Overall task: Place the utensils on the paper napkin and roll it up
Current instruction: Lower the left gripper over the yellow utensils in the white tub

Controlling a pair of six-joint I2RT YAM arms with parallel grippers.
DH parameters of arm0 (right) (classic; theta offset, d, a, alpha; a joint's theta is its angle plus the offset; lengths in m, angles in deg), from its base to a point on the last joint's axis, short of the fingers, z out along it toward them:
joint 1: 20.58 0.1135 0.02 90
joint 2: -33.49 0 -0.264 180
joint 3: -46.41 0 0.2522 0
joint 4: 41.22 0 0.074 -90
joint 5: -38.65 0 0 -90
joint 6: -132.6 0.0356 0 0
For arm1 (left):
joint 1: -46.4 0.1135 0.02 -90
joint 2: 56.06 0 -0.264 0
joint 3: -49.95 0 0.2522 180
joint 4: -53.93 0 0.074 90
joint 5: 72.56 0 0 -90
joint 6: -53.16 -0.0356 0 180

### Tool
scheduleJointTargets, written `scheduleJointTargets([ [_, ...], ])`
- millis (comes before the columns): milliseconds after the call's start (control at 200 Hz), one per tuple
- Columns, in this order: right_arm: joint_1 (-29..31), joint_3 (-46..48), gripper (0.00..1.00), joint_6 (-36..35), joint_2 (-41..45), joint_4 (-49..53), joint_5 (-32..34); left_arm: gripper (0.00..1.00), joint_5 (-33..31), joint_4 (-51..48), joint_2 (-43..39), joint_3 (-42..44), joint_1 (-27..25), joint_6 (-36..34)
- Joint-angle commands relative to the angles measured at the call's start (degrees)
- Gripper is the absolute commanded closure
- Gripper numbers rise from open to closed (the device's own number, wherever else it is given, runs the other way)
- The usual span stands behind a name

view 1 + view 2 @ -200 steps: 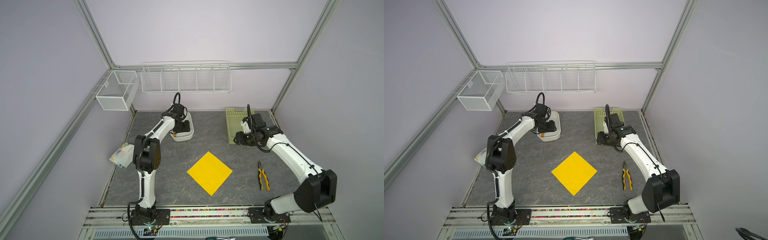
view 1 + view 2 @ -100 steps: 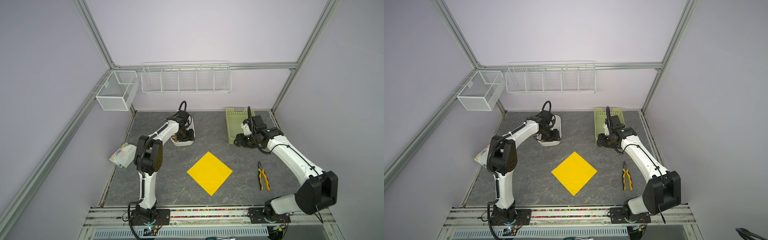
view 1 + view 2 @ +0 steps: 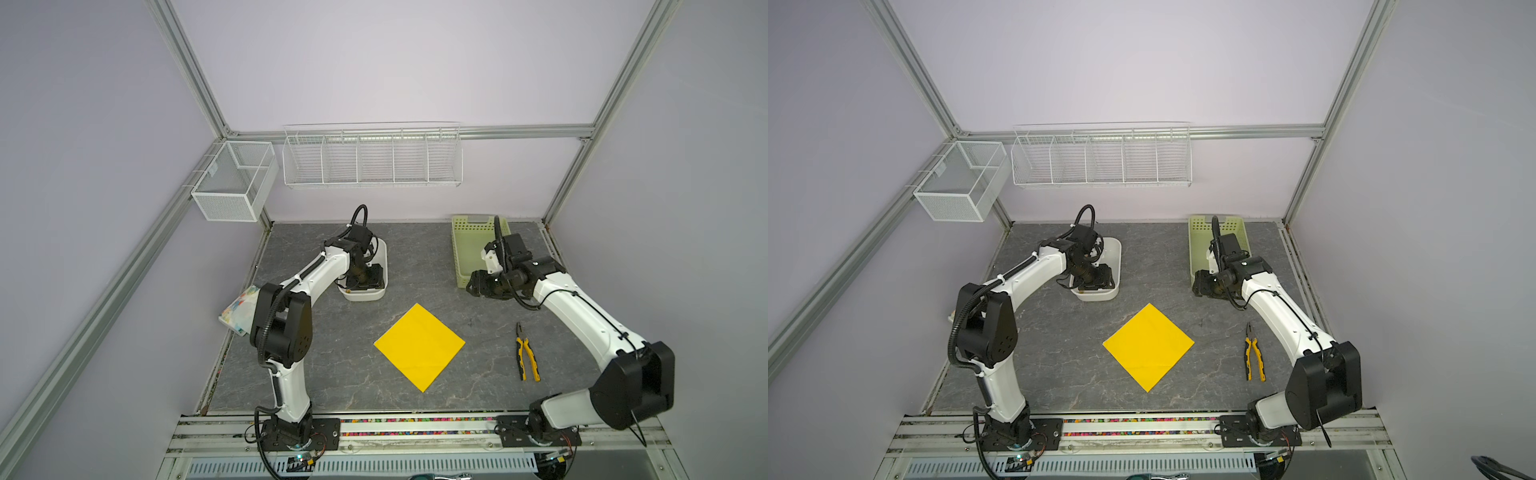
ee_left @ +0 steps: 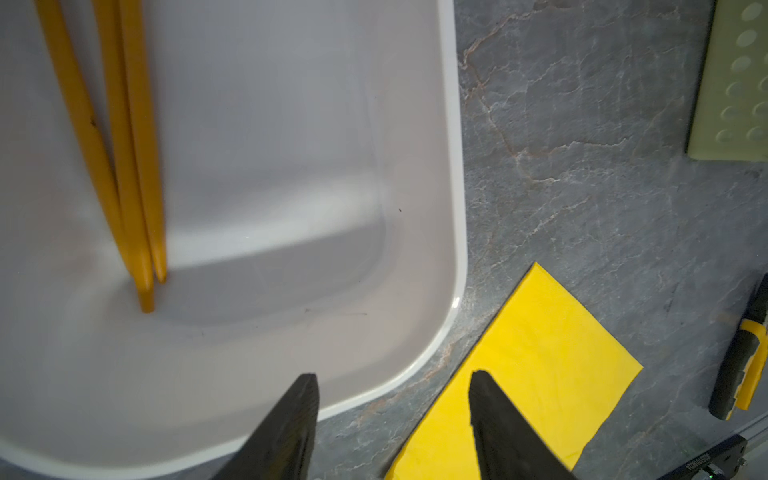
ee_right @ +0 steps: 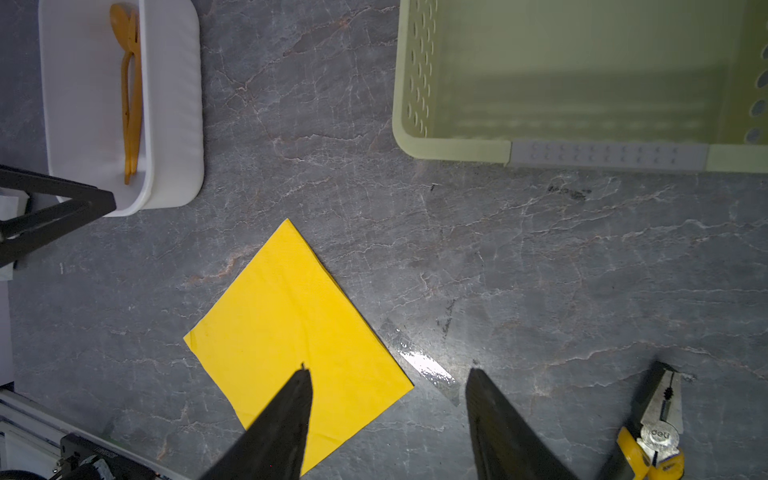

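Note:
Three thin orange utensils (image 4: 124,166) lie side by side in the white tub (image 4: 455,166); the right wrist view shows the utensils (image 5: 129,104) with a spoon bowl at the far end. In both top views my left arm hides them. The yellow paper napkin (image 3: 419,347) lies flat at mid-table with nothing on it. My left gripper (image 3: 365,282) hangs open over the tub's near end, the gripper (image 4: 394,374) holding nothing. My right gripper (image 3: 473,286) is open and holds nothing by the green basket's near corner; the napkin (image 5: 295,332) lies below the gripper (image 5: 390,370).
A green perforated basket (image 3: 461,257) stands at the back right. Yellow-and-black pliers (image 3: 527,353) lie right of the napkin. A colourful printed packet (image 3: 239,311) lies at the left table edge. Two white wire baskets (image 3: 372,156) hang on the walls.
My left gripper has moved toward the front, and the white tub has shifted with it. My right gripper has drifted a little forward and left off the green basket. Both jaws have widened slightly.

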Motion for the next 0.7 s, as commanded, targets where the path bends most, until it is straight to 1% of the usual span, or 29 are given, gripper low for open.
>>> scheduleJointTargets([
  [0,-0.27,0.69,0.37,0.28,1.73,-0.67,-0.62,0.41,-4.25,-1.77,-1.3,-4.01,-0.18,-0.28],
  [70,-0.27,0.91,0.37,0.17,1.82,-0.56,-0.45,0.42,-7.12,-2.54,-0.28,-6.72,-0.13,-0.15],
  [150,-0.21,1.19,0.37,0.07,2.03,-0.38,-0.27,0.45,-10.66,-3.36,1.81,-9.93,-0.16,-0.42],
  [285,-0.24,1.57,0.37,0.15,2.14,-0.4,-0.18,0.57,-15.22,-4.03,6.38,-14.09,0.39,-0.46],
  [505,-0.23,1.96,0.37,0.01,2.88,0.21,0.44,0.72,-17.16,-3.99,12.38,-18.68,1.74,-1.06],
  [695,-0.21,2.45,0.37,0.15,3.24,0.34,0.44,0.79,-18.14,-4.04,15.87,-21.6,3.1,-1.77],
])
